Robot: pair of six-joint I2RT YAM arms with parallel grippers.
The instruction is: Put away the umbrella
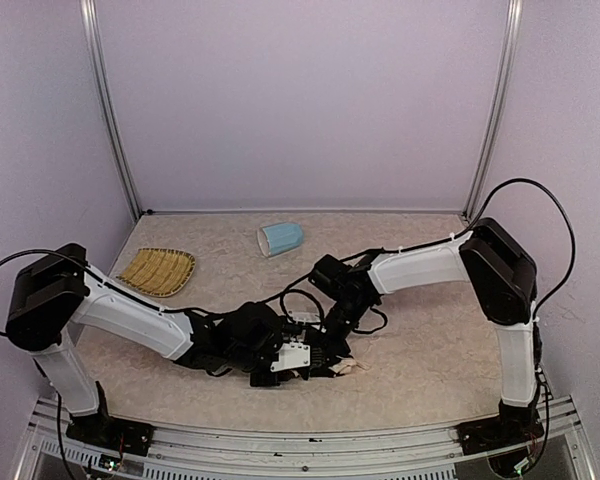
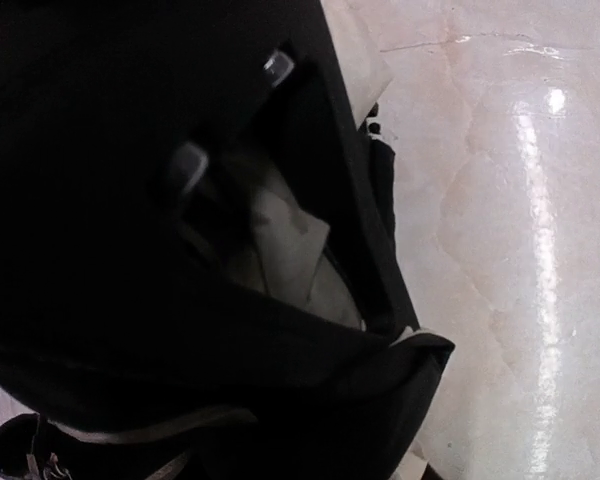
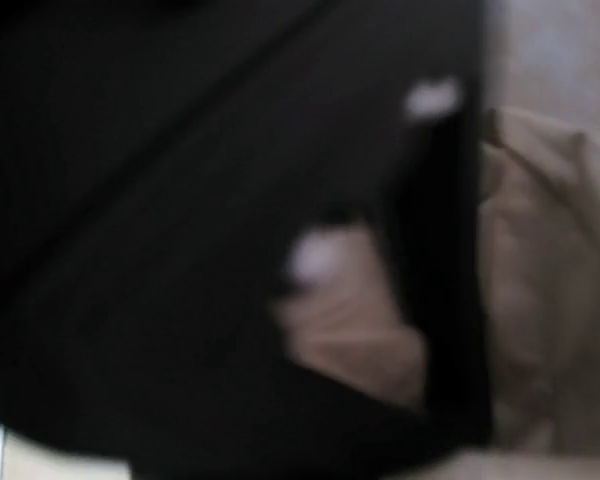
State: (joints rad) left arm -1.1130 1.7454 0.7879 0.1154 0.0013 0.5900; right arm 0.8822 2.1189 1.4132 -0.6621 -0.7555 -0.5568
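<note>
Looking down from above, we see pale lilac walls (image 1: 300, 100) closing in a beige, marbled table (image 1: 430, 330), with two metal posts (image 1: 110, 120) rising at the back corners. In the left wrist view the same table shines with a streak of reflected light.

The left arm (image 1: 130, 315) rises from its base at the near left, bends back at a dark joint and then stretches low and rightward across the table. The right arm (image 1: 420, 268) climbs from the near right, folds at a dark elbow and reaches left, its forearm dropping towards the middle. The left gripper (image 1: 280, 358) and the right gripper (image 1: 332, 345) meet there, close together at the near centre of the table.

The umbrella (image 1: 352, 368) lies on the table between and under the two grippers. From above only a scrap of cream fabric shows, poking out to the right of the dark cluster. The left wrist view is filled with the black gripper itself and a few pale folds; the right wrist view is blurred, showing dark shapes against beige cloth. We cannot tell which way its long axis runs. Each gripper's fingers are partly apart.

A woven straw tray (image 1: 157, 270) sits at the left, and a light-blue mug (image 1: 280, 238) lies on its side near the back, both well apart from the umbrella.
</note>
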